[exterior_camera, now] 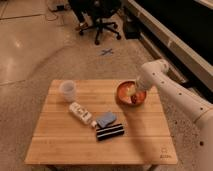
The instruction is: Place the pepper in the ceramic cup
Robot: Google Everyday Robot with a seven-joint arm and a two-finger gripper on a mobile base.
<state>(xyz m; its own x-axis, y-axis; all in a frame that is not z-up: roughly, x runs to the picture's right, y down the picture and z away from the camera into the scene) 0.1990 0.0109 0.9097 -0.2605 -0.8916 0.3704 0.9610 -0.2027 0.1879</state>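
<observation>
Wooden surface (pixel 60 145) bears an orange-red plate (pixel 119 96) near its right edge; the claw (pixel 131 93) sits low over it, its spread impossible to tell. What seems the pepper (pixel 136 99) lies on that plate, well apart from the white ceramic cup (pixel 68 90).

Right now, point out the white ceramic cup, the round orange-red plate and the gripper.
white ceramic cup (pixel 68 92): camera view, side wall.
round orange-red plate (pixel 119 95): camera view, left rim.
gripper (pixel 130 91): camera view, tip over plate.

The wood table (pixel 62 146) holds a white cup (pixel 68 91) upper left, a bottle (pixel 81 113), a blue pack (pixel 105 119), a striped pack (pixel 110 132), and a plate (pixel 119 95) under the gripper (pixel 131 92).
</observation>
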